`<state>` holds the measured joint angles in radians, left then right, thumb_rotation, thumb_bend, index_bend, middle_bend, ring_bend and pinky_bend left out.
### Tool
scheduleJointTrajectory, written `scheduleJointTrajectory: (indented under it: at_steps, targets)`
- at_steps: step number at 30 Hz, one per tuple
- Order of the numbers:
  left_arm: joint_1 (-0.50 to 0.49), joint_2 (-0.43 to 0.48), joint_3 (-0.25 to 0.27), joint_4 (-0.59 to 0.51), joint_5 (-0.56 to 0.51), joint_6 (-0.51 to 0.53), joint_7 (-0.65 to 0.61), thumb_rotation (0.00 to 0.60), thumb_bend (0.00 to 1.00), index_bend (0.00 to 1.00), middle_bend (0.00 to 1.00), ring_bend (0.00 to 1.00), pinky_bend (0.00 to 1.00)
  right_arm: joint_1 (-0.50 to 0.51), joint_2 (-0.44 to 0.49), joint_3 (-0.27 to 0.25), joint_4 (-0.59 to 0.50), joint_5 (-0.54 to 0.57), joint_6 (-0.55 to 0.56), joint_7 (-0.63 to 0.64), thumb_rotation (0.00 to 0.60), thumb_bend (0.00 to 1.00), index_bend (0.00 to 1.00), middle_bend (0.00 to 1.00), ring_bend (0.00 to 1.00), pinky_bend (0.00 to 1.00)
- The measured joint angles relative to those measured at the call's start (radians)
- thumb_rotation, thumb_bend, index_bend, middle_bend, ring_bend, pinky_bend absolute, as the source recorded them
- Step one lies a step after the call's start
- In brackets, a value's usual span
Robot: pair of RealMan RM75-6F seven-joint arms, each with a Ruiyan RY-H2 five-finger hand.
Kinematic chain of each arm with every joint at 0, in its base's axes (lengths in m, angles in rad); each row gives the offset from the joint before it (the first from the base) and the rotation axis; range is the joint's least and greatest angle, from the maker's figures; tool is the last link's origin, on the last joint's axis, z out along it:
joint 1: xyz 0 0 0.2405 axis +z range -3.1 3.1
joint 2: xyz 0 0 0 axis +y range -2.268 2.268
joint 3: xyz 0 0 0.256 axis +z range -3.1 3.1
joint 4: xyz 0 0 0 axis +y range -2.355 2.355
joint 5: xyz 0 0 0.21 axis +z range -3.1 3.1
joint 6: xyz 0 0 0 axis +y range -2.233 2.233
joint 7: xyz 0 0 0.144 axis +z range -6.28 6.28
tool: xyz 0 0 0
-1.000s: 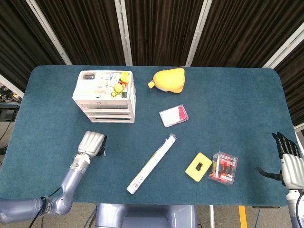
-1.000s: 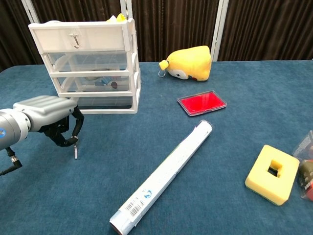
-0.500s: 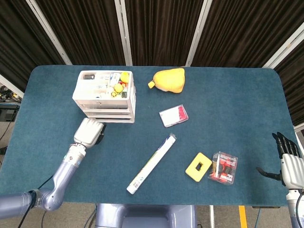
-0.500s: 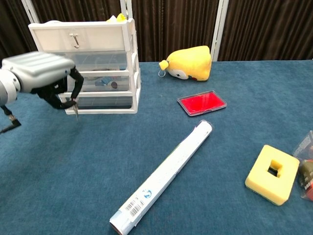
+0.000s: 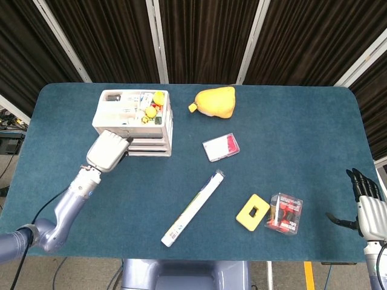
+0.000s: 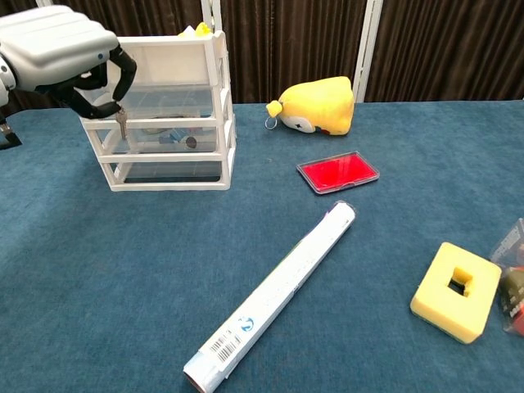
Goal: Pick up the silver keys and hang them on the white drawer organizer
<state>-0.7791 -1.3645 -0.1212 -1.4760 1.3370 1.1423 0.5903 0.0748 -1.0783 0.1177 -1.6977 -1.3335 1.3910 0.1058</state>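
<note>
My left hand (image 6: 70,57), fingers curled, pinches the silver keys (image 6: 121,124), which dangle before the white drawer organizer (image 6: 164,115). My right hand (image 5: 367,208) idles, fingers spread, holding nothing. Risk: my hand hides the hook, so I may miss it.

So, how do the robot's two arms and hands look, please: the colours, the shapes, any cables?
The left hand has a pale grey ribbed back and black fingers. Its left arm is a smooth, rounded silver-grey tube with a thin black cable beside it. The right hand has a light grey back and black fingers too; its arm hardly shows.
</note>
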Motion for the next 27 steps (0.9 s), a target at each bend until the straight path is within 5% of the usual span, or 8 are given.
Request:
scheduleJointTrajectory:
  at_steps: [10, 27]
  targets:
    - [-0.039, -0.015, 0.058, 0.288, 0.325, 0.111, -0.191, 0.6, 0.41, 0.61, 1.0, 0.98, 0.82, 0.0, 0.0, 0.001, -0.002, 0.003, -0.003, 0.002, 0.6, 0.0, 0.0, 0.0, 0.0, 0.0]
    - [-0.078, -0.102, 0.099, 0.572, 0.488, 0.239, -0.274, 0.6, 0.41, 0.61, 1.0, 0.97, 0.82, 0.0, 0.001, 0.0, -0.005, 0.004, -0.004, 0.0, 0.6, 0.0, 0.0, 0.0, 0.0, 0.0]
